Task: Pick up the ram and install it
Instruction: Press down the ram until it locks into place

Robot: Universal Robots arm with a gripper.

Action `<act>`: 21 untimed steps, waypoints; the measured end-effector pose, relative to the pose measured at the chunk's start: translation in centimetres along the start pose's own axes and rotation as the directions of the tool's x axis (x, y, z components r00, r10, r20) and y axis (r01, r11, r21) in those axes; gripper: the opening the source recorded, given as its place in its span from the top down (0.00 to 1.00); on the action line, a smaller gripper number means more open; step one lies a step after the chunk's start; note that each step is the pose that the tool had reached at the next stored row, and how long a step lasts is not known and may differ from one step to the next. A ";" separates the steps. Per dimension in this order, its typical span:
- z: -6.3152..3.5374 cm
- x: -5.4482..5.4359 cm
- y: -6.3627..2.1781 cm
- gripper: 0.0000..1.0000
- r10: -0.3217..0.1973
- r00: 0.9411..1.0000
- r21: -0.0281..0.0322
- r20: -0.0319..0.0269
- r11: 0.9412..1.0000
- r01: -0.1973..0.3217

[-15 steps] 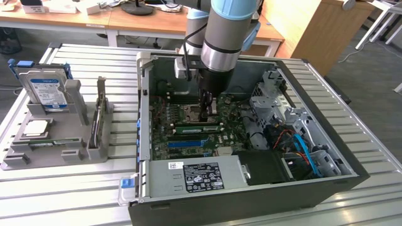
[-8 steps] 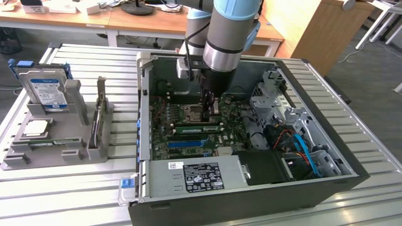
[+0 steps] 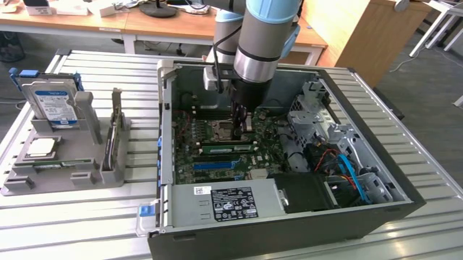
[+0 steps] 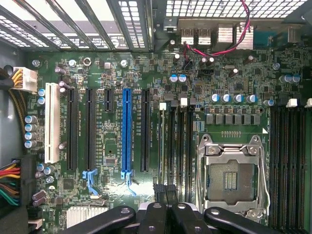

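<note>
Open computer case (image 3: 289, 216) on table (image 3: 72, 227), parts holder (image 3: 65, 173) at exterior view's left.

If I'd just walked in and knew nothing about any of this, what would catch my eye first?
First, the big grey robot arm plunging straight down into an open computer case, its shut claw just above the green motherboard near the empty processor socket. Then the grey holder on the exterior view's left, with a hard drive standing upright in it. The wrist view adds a bright blue slot on the board.

A slatted metal tabletop (image 3: 426, 162) fills the foreground. Behind it stand wooden desks (image 3: 87, 24), a tall wooden cabinet (image 3: 361, 38) beside them, and grey floor (image 3: 426, 81) beyond.
</note>
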State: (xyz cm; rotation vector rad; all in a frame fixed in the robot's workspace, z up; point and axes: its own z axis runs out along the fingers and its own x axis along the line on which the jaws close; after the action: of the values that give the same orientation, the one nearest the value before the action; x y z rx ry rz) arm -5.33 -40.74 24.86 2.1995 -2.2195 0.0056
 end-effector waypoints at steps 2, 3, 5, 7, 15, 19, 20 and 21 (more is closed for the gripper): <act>0.00 0.0 0.00 0.89 0.000 1.000 0.000 0.000 1.000 0.000; 0.00 0.0 0.00 0.89 0.000 1.000 0.000 0.000 1.000 0.000; 0.00 0.0 0.00 0.89 0.000 1.000 0.000 0.000 1.000 0.000; 0.00 0.0 0.00 0.89 0.003 1.000 0.000 0.000 1.000 -0.003; 0.12 0.0 0.00 0.89 0.128 0.992 -0.002 0.001 0.992 -0.128; 0.19 0.0 0.00 0.89 0.192 0.981 -0.003 0.002 0.981 -0.192; 0.20 0.0 0.00 0.89 0.206 0.979 -0.003 0.002 0.979 -0.206; 0.22 0.0 0.00 0.89 0.220 0.975 -0.003 0.002 0.975 -0.220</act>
State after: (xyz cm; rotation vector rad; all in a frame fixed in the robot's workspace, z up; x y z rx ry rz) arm -5.33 -40.74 24.64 1.9400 -2.4492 0.0027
